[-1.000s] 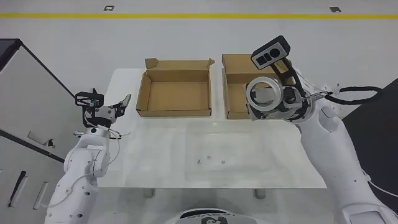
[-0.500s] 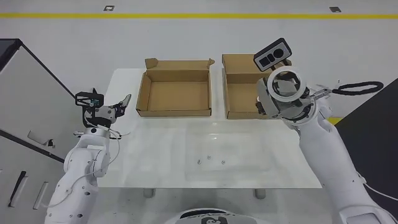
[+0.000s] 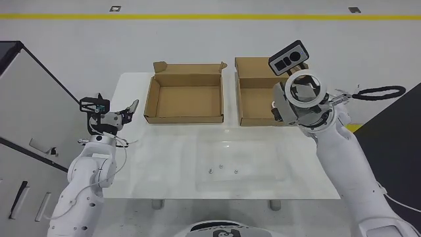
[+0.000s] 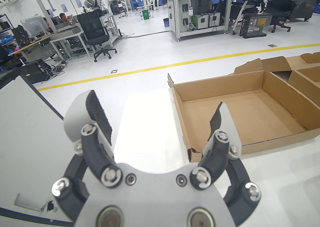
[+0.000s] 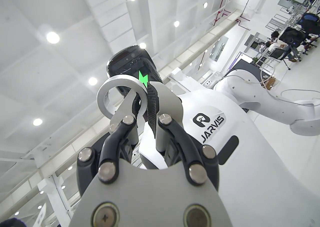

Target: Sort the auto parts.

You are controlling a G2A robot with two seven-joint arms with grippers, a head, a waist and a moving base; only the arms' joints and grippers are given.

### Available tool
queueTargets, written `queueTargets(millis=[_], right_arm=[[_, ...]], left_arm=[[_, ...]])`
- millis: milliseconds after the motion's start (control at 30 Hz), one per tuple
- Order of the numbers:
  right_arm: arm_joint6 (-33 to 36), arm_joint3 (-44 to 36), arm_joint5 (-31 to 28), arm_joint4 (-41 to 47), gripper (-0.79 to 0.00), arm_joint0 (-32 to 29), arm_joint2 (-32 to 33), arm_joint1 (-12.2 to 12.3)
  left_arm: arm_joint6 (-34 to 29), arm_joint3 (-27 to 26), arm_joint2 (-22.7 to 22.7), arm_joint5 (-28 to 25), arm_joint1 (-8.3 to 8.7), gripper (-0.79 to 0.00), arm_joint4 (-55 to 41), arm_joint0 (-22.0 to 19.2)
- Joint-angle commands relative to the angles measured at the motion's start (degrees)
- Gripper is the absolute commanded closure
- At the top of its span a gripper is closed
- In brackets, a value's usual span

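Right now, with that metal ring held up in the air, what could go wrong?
The right end effector pinches the ring by just one stretch of its rim, so it might swivel or slip out. It sits high, near the right-hand box's edge rather than over its middle, so a fall might miss the box and the ring could roll off the table.

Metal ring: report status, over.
Right gripper shut on metal ring, raised by right cardboard box. Left gripper open, empty, at table's left edge. Box top open.

Silver ring (image 5: 101, 99), brown boxes (image 3: 184, 102), white table (image 3: 164, 164), yellow floor line (image 3: 197, 16).
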Motion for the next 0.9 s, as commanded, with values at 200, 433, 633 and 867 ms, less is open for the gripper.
queueTargets(millis=[200, 433, 633, 867], right_arm=[[-1.40, -0.21, 0.00, -0.95, 0.000, -0.20, 0.12, 0.01], [-4.94, 0.98, 1.07, -12.25, 0.000, -3.26, 6.33, 1.16], [-6.74, 2.37, 4.72, -26.36, 0.000, -7.56, 15.70, 3.07], [-11.56, 1.71, 8.64, -42.39, 0.000, -11.36, 24.24, 4.89]], left_arm=[[0.00, 0.00, 0.00, 0.00, 0.00, -0.785, 0.00, 0.00], [0.00, 0.00, 0.00, 0.00, 0.00, -0.785, 0.00, 0.00], [0.00, 0.00, 0.00, 0.00, 0.00, -0.785, 0.00, 0.00], [0.00, 0.00, 0.00, 0.00, 0.00, -0.785, 0.00, 0.00]])
